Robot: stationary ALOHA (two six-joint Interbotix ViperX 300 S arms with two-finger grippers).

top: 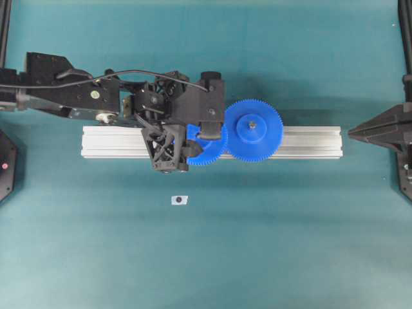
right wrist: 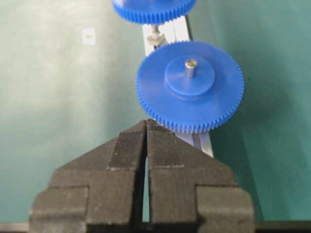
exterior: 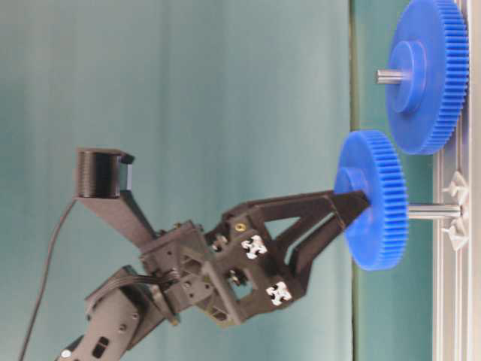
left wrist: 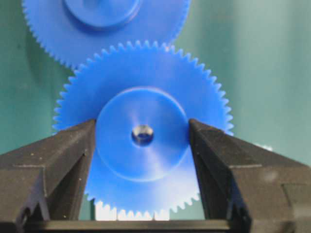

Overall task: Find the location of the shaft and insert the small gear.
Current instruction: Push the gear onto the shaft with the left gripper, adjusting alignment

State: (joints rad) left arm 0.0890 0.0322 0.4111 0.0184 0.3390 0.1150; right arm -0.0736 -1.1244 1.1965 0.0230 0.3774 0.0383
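2 toothed blue plastic gears (top: 257,130), round-hubbed

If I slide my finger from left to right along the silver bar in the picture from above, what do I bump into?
Left pincer → small gear → big gear → bare end of the silver bar → right pincer, just past the bar.

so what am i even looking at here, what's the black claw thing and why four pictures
It is a two-armed robot filmed by four cameras at once: one overhead, one at table level (turned sideways), and one on each wrist. The black claw is the left gripper, its fingers closed on the hub of the small gear, which is held up at the top of a thin metal shaft rising from the aluminium rail on the green table. The larger gear stands beside it on its own pin. The right gripper rests shut, holding nothing.
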